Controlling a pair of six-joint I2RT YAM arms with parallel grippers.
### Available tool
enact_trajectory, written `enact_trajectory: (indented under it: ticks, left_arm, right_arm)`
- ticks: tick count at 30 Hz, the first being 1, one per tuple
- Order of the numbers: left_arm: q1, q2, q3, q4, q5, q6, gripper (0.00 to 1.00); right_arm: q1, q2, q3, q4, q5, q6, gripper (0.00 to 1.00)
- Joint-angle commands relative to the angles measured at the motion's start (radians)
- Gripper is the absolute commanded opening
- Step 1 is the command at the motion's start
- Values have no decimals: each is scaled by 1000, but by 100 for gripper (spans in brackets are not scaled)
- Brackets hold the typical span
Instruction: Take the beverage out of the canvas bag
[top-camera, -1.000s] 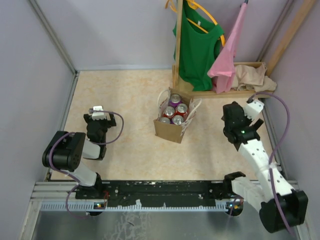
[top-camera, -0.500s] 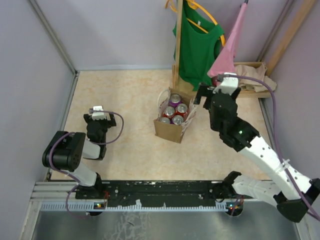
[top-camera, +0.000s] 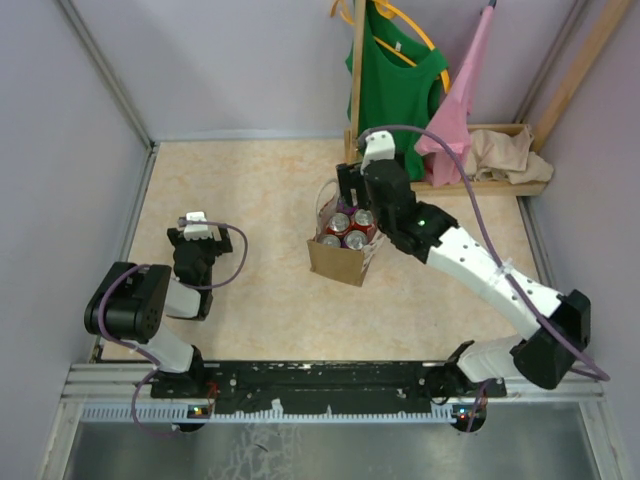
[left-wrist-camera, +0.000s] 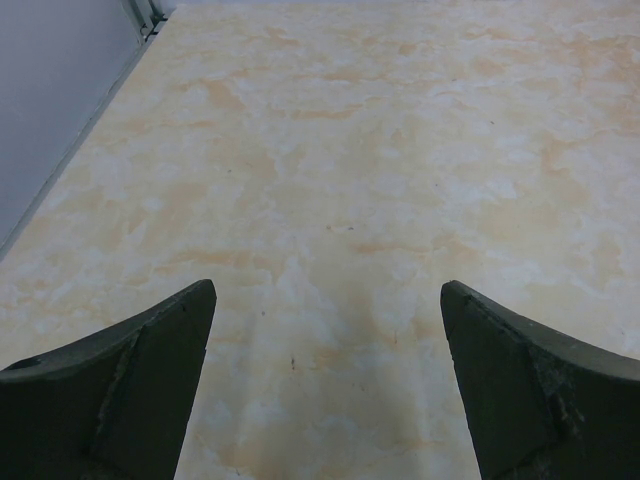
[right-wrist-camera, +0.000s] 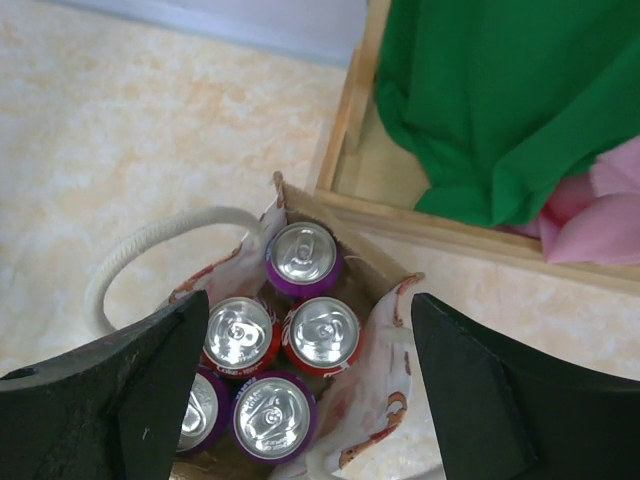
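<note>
The canvas bag (top-camera: 336, 263) stands upright mid-table, tan-brown with pale loop handles. It holds several beverage cans, red and purple, tops up. In the right wrist view a purple can (right-wrist-camera: 303, 257) is at the far end, two red cans (right-wrist-camera: 322, 333) sit in front of it, and more purple cans (right-wrist-camera: 274, 417) are nearest. The bag's handle (right-wrist-camera: 150, 240) loops out to the left. My right gripper (right-wrist-camera: 308, 300) is open and empty, hovering above the bag's far end (top-camera: 350, 200). My left gripper (left-wrist-camera: 327, 290) is open and empty over bare table at the left (top-camera: 193, 232).
A wooden rack base (top-camera: 470, 183) stands just behind the bag, with a green shirt (top-camera: 395, 95) and a pink garment (top-camera: 455, 115) hanging over it. A beige cloth heap (top-camera: 510, 155) lies on it. Grey walls close in the left, back and right.
My right arm has swung from the table's right side leftward and now reaches over the bag, gripper open. The left arm and the bag have not moved.
</note>
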Motion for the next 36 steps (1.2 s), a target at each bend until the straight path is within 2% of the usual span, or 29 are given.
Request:
enact_trajectory:
  ticks: [1,9,19,28,36]
  left_arm:
    - [0,7,-6,37,-6,-9,100]
    - [1,7,-6,37,-6,-9,100]
    - [0,7,-6,37,-6,-9,100]
    - [0,7,-6,37,-5,-10,100]
    - [0,7,-6,37,-6,-9,100]
  right_arm:
    - [8,72,58,-30,-76,-33,81]
    - [2,175,11,-5,-10,-50,75]
    - [-155,236,-17,-36,-261,61,77]
    - [-166,278,-31,-81,-326,42,82]
    - [-169,304,-77,-92,-325,82,81]
